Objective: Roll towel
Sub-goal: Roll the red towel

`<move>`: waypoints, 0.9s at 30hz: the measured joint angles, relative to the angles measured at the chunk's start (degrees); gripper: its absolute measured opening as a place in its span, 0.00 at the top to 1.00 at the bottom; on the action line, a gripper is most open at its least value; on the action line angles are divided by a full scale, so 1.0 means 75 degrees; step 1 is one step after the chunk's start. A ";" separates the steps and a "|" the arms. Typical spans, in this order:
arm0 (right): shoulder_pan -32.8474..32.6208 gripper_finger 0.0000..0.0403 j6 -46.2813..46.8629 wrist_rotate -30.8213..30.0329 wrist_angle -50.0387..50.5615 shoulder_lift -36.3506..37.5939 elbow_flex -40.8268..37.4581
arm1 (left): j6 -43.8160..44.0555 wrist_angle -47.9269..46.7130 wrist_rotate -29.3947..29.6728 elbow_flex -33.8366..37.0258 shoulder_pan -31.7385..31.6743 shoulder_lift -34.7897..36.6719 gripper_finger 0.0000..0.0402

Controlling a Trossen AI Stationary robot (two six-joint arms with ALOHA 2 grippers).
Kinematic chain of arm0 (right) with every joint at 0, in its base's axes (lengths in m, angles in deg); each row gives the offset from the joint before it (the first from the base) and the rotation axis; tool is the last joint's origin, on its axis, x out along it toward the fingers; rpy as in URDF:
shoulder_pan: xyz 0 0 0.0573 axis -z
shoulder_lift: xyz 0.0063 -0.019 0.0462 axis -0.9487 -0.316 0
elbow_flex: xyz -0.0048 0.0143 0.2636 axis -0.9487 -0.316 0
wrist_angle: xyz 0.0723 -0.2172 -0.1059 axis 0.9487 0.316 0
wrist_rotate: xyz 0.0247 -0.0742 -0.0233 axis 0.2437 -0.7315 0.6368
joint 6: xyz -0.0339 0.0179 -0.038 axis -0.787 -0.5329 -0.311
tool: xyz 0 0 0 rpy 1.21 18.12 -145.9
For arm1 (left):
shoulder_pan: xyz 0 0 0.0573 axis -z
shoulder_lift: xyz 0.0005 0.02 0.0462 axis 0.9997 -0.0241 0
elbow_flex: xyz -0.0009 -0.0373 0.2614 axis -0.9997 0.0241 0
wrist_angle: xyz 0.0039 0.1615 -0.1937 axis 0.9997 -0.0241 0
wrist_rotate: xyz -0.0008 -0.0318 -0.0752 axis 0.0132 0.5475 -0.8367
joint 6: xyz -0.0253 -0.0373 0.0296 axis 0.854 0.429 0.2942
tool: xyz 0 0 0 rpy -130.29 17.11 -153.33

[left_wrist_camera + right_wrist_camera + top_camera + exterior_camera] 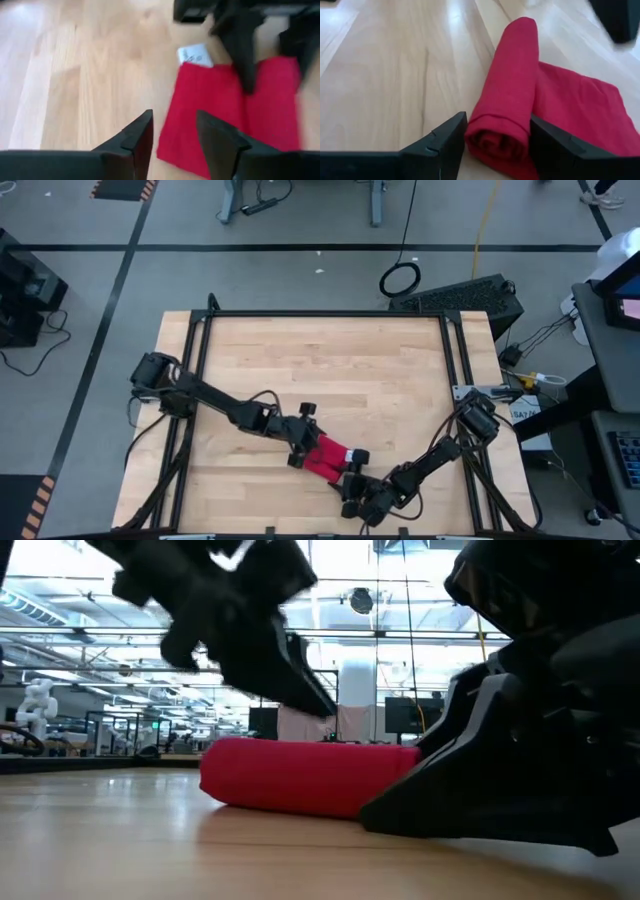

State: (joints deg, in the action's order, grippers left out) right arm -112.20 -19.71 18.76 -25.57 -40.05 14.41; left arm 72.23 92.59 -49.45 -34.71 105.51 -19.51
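While both dark robot arms lean in over the pale wooden table (330, 370), a bright red soft cloth towel (334, 457) lies near the table's front edge, partly wound into a tight roll with a flat tail of cloth spread beside it. Seen from table height, the towel (305, 775) forms a low red cylinder resting on the wood. The right gripper (495, 145) sits at the end of the roll nearer the front edge, its two dark fingers standing on either side of the spiral end of the towel (510, 100) and touching it or nearly so; whether they press the cloth cannot be told. The left gripper (172, 137) hovers just above the towel's opposite end, its fingers parted with nothing between them, one finger over bare wood and the other over the edge of the red cloth (220, 105). A small white tag (196, 55) shows at the towel's edge, lying on the table close to the right arm's fingers as seen from the left wrist.
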 joint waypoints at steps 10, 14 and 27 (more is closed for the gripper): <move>0.0184 0.51 -0.0198 0.0389 -0.0016 0.0021 0.0000 | -0.0011 -0.0076 0.0041 -0.0022 -0.0111 -0.1099 0.77; 0.0194 0.51 -0.0231 0.0388 -0.0080 0.0021 -0.0012 | 0.0241 -0.0946 0.0312 -0.0068 -0.0100 -0.1064 0.80; 0.1089 0.51 -0.2433 0.1124 -0.1013 0.0009 -0.0017 | 0.1730 -0.3499 0.0917 -0.0006 0.0135 -0.0183 0.80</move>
State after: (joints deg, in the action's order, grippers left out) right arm -104.04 -37.96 27.19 -33.17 -39.99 14.28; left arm 85.21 66.35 -42.58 -34.76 106.52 -20.89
